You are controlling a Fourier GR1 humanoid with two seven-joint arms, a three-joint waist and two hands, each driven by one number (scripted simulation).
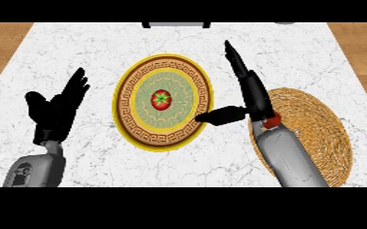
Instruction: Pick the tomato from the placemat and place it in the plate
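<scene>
Tomato (161, 100) on the plate (129, 121), both hands released.

Left hand (56, 107) rests open at nine o'clock of the plate, fingers up, holding nothing. At the plate's centre sits the tomato, clear of both hands. Right hand (247, 89) at three o'clock has straight fingers pointing to twelve, thumb over the plate's rim. Woven placemat (323, 126) lies beyond it.

You are looking down at a kitchen or dining setting. A white marble-veined surface (301, 53) is filling most of the view, with wood flooring (14, 39) showing past both far corners. An ornate plate (163, 128) with a gold rim is sitting on it beside a round woven placemat (323, 126), and a tomato (161, 100) is lying in the plate's centre.
</scene>
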